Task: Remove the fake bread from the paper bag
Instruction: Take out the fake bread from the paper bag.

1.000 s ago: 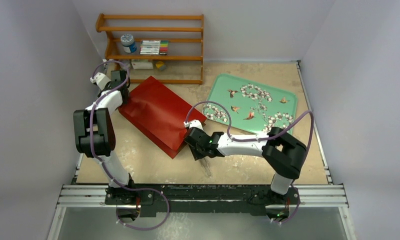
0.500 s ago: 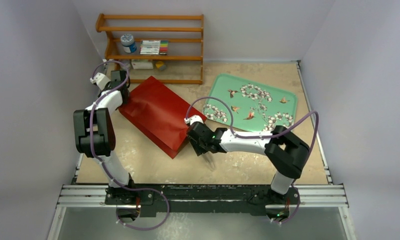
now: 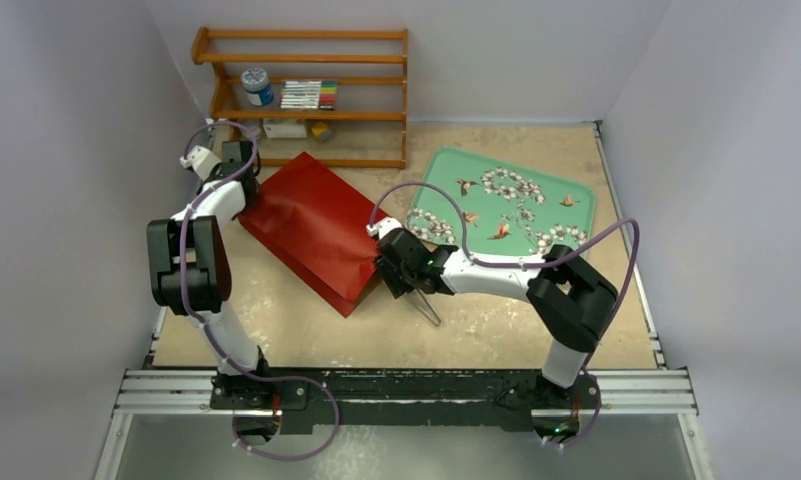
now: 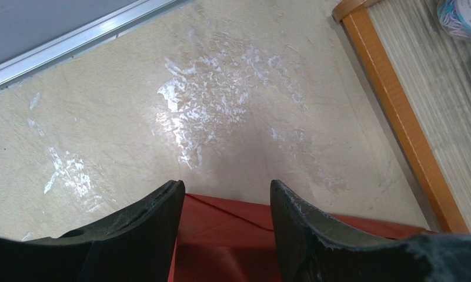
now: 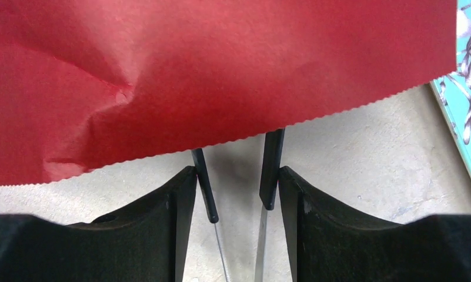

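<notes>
Bread is nowhere in view, so I judge it all inside the bag (image 3: 316,225), nothing out yet. My right gripper (image 5: 236,173) clamps tongs (image 5: 270,170), tips just ahead at the bag's zigzag mouth. My left gripper (image 4: 226,188) has its jaws apart, the bag's other end beneath.

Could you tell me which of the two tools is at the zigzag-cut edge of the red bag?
The right tool, holding tongs at the zigzag rim of the paper bag; the left tool sits over the opposite corner, beside the shelf.
</notes>
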Action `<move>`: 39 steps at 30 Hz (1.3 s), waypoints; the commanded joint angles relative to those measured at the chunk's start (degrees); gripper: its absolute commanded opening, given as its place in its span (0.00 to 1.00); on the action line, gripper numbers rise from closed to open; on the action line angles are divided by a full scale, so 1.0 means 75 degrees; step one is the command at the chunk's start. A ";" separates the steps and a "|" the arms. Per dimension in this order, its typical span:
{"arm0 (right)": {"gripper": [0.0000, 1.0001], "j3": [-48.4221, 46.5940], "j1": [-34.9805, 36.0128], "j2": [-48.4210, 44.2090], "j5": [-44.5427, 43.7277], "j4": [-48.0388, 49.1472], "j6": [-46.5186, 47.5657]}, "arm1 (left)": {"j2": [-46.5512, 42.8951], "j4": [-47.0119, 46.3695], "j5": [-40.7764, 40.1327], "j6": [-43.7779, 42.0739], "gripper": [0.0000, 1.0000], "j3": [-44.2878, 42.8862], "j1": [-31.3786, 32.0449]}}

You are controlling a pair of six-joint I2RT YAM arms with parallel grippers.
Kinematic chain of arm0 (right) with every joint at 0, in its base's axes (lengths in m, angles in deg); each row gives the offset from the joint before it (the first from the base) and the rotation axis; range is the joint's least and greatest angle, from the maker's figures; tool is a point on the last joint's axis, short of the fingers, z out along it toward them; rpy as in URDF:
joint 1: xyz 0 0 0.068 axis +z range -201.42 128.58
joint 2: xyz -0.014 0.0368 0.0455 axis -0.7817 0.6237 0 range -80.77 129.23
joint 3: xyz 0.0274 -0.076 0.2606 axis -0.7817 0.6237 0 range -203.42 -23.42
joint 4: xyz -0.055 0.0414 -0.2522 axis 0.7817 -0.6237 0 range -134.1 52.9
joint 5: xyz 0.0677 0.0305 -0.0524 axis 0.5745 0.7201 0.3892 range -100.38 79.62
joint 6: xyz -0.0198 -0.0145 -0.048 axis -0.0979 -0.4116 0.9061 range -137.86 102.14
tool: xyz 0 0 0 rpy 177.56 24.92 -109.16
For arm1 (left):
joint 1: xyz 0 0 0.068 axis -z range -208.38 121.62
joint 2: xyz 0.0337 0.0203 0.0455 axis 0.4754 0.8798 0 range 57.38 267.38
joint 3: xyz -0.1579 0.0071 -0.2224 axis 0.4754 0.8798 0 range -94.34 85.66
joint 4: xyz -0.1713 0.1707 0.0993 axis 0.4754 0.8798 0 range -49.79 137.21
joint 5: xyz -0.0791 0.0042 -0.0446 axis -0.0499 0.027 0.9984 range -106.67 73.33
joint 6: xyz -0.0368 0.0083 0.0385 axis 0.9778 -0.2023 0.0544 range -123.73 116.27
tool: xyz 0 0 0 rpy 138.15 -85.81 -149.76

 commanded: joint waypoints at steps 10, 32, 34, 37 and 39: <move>0.65 -0.0132 -0.0006 -0.0261 0.0147 0.0210 0.0243 | -0.0114 -0.0150 0.0151 0.0163 0.55 -0.0073 0.0057; 0.74 0.1236 0.0203 -0.1172 0.0287 0.0259 -0.0867 | -0.0038 -0.0154 0.0186 0.0119 0.55 -0.0119 0.0056; 0.72 0.1315 0.0213 -0.1059 0.0295 0.0424 -0.0877 | -0.0039 -0.0144 0.0169 0.0105 0.55 -0.0112 0.0056; 0.67 0.1387 0.0222 -0.0908 0.0262 0.0638 -0.0942 | -0.0044 -0.0137 0.0144 0.0089 0.55 -0.0108 0.0056; 0.64 0.1389 0.0223 -0.0777 0.0263 0.0785 -0.0894 | -0.0044 -0.0122 0.0125 0.0079 0.55 -0.0106 0.0056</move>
